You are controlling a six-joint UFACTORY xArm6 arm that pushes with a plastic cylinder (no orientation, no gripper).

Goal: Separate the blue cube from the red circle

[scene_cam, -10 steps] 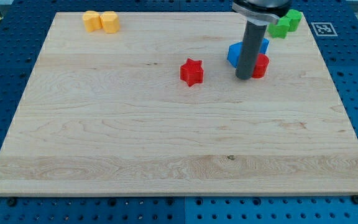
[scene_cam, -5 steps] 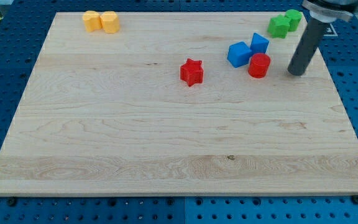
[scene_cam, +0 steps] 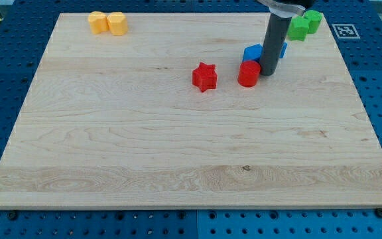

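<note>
Now my tip (scene_cam: 268,74) rests just right of the glossy red circle (scene_cam: 248,74), holding nothing. Behind them the blue cube (scene_cam: 253,53) seems to touch the circle, partly hidden by the rod. A red star (scene_cam: 205,77) sits leftward on pale wood.

The red star (scene_cam: 204,76), red cylinder (scene_cam: 248,74) and blue cube (scene_cam: 253,53) crowd the table's (scene_cam: 144,153) upper middle.
</note>
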